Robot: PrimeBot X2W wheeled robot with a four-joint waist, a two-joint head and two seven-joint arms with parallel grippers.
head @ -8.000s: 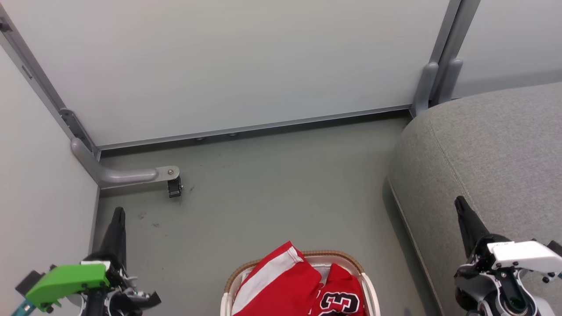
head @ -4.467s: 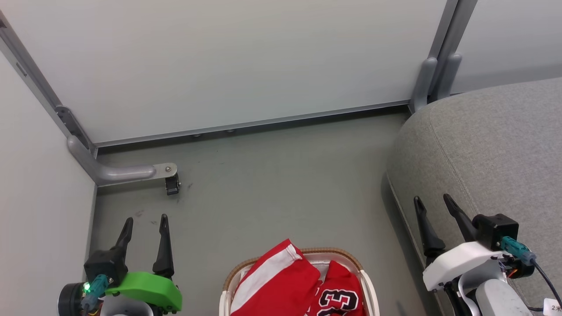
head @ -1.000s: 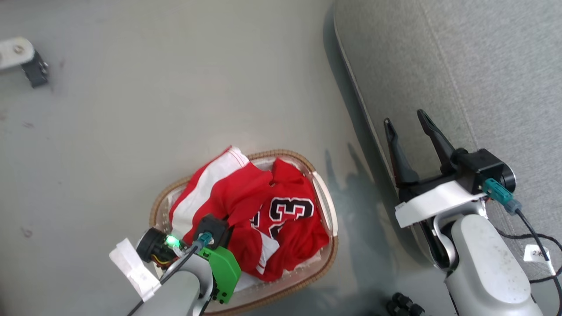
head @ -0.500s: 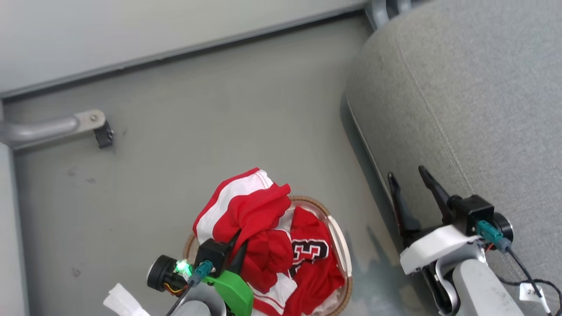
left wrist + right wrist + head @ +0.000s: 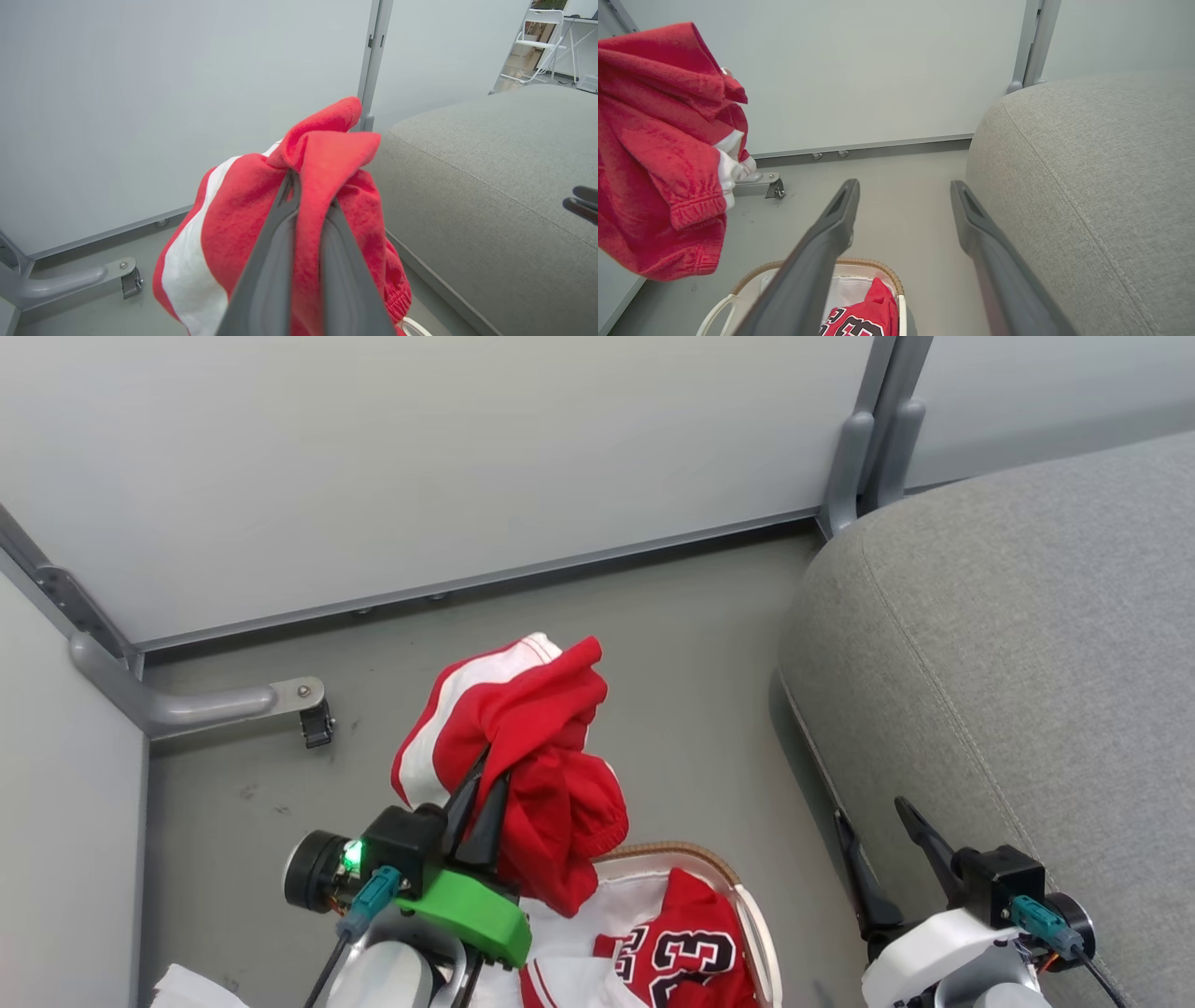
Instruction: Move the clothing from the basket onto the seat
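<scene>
The left gripper (image 5: 485, 773) is clamped on a red garment (image 5: 546, 737) and holds it in the air, above the basket (image 5: 674, 851) and toward its far-left side. In the left wrist view the two fingers of the left gripper (image 5: 299, 191) press together with a fold of the red garment (image 5: 233, 214) pinched between them. The cloth is bright red and fleecy, with a broad white stripe down one side and a gathered elastic hem. It hangs bunched in loose folds, so it may be a pair of shorts, though the shape is too crumpled to be sure. From the right wrist view the red garment (image 5: 654, 140) hangs clear above the left end of the basket (image 5: 784, 266).

Inside the basket lies a jersey (image 5: 695, 933), also red with white trim. It carries black numbers edged in white that read "23". In the right wrist view the jersey (image 5: 866, 315) sits against the white liner (image 5: 850, 287). I can read no other writing or brand mark.

The seat (image 5: 1027, 644) is a big grey woven cushion with a stitched seam, to the right of the basket. No clothing lies on it.

The right gripper (image 5: 873, 812) has its fingers spread apart and holds nothing. It stands to the right of the basket, beside the near edge of the seat (image 5: 1087, 163). Its own view shows the right gripper (image 5: 904, 186) pointing over the basket's far rim.
</scene>
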